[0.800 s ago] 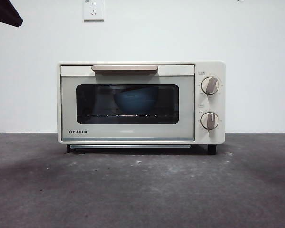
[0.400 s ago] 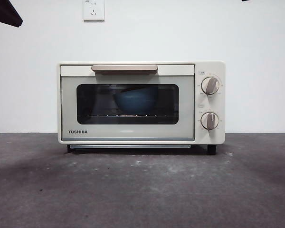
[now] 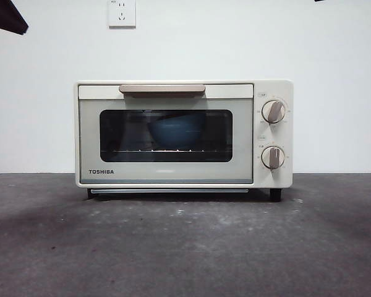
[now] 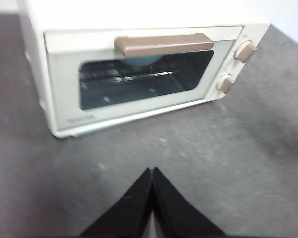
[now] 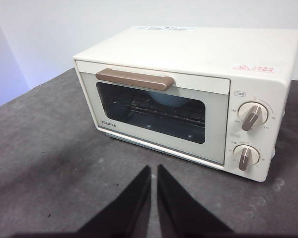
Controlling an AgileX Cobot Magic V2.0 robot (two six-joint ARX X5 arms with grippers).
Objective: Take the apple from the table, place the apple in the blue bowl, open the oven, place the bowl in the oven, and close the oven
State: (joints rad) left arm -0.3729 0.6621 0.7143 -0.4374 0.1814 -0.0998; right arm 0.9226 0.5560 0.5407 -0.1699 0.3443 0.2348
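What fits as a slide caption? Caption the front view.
Closed oven on the table, blue bowl visible behind its glass.

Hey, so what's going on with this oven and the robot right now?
Nothing is being handled at this moment. The oven sits on the table with its door closed, and the blue bowl shows through the glass on the rack. The left pincer and right pincer hang above the table in front of it, both shut and empty.

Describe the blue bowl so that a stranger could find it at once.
Find the cream TOSHIBA oven on the dark grey table. Look through its dark door window: the blue bowl sits on the wire rack, the only blue thing there.
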